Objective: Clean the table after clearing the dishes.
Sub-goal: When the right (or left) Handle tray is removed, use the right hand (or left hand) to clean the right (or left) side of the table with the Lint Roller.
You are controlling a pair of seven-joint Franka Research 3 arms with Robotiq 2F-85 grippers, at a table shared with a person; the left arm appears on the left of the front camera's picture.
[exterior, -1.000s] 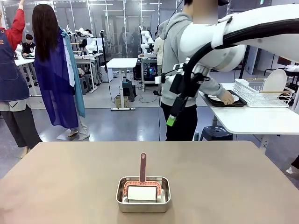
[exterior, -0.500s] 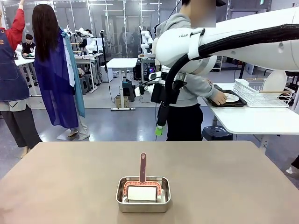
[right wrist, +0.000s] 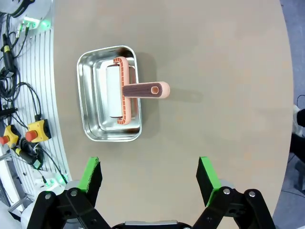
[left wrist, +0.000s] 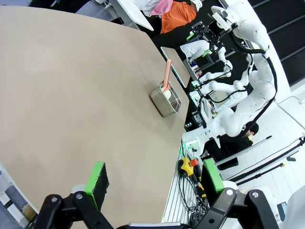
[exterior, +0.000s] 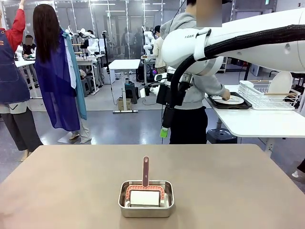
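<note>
- Hovering high over the table (right wrist: 228, 71), my right claw (right wrist: 150, 174) points straight down, spread wide, with nothing between its green pads (right wrist: 93, 174).
- Below it, a steel pan (right wrist: 86, 95) sits on the tabletop near my edge.
- A salmon-handled roller (right wrist: 143, 89) lies in the pan, its handle resting over the rim toward the far side.
- My left claw (left wrist: 155, 177) is spread and empty too, held by the table's edge, well apart from the pan.
- A white plate (exterior: 232, 99) lies on a dark tray (exterior: 240, 107) on the white side table (exterior: 257, 121), with a person's hand (exterior: 223, 98) at it.
</note>
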